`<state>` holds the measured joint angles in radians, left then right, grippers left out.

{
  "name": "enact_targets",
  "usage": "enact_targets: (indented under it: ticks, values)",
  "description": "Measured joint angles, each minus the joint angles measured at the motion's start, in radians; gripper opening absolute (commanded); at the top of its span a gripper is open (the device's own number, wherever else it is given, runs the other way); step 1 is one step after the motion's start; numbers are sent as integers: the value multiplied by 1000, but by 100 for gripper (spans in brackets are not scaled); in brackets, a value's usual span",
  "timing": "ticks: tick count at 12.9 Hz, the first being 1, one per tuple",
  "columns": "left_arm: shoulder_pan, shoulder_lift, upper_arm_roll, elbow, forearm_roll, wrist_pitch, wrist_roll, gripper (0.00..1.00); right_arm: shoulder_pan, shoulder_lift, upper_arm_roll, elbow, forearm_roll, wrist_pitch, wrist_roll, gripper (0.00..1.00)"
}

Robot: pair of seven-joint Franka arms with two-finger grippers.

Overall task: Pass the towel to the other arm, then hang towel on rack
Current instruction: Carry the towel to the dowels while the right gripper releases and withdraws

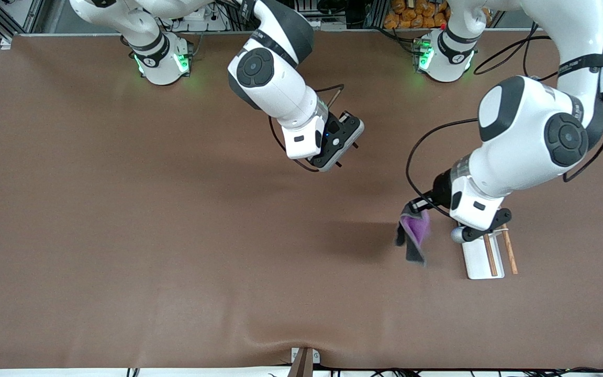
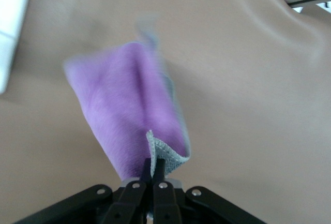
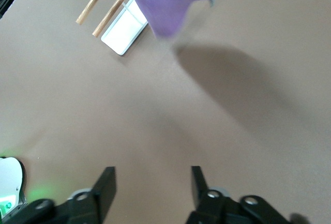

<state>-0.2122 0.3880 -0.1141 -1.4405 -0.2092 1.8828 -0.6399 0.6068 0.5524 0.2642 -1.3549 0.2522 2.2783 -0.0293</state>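
Observation:
The towel (image 1: 415,230) is purple on one face and dark grey on the other. It hangs in the air from my left gripper (image 1: 411,208), which is shut on its top edge beside the rack. In the left wrist view the towel (image 2: 129,105) hangs from my shut left gripper (image 2: 153,164). The rack (image 1: 482,259) is a white base plate with two wooden rods, toward the left arm's end of the table. My right gripper (image 1: 347,152) is open and empty over the table's middle, and the right wrist view shows it (image 3: 153,180) with the towel (image 3: 165,4) and the rack (image 3: 124,25).
The brown table cover (image 1: 176,235) has a raised fold near the front camera's edge. A small metal bracket (image 1: 304,358) sits at that edge. The arm bases (image 1: 163,57) stand at the table's back edge.

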Motion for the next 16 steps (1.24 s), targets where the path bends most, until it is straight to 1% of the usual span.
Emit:
enact_targets:
  ticks: [2, 6, 12, 13, 16]
  values:
    - [19, 0, 1, -1, 31, -2, 64, 0, -25, -1, -2, 0, 0, -20, 1, 100]
    - [54, 13, 4, -4, 37, -3, 171, 0, -143, -12, -5, 2, 0, -77, -2, 100]
    - [216, 37, 8, -5, 40, -3, 466, 0, -358, -46, -12, 3, -5, -215, -6, 100]
    - [241, 37, 9, -5, 43, -3, 505, 0, -401, -58, -13, 5, -29, -256, -6, 100]
    - [318, 37, 10, -7, 57, -5, 658, 0, -536, -99, -17, 9, -202, -371, -5, 100]
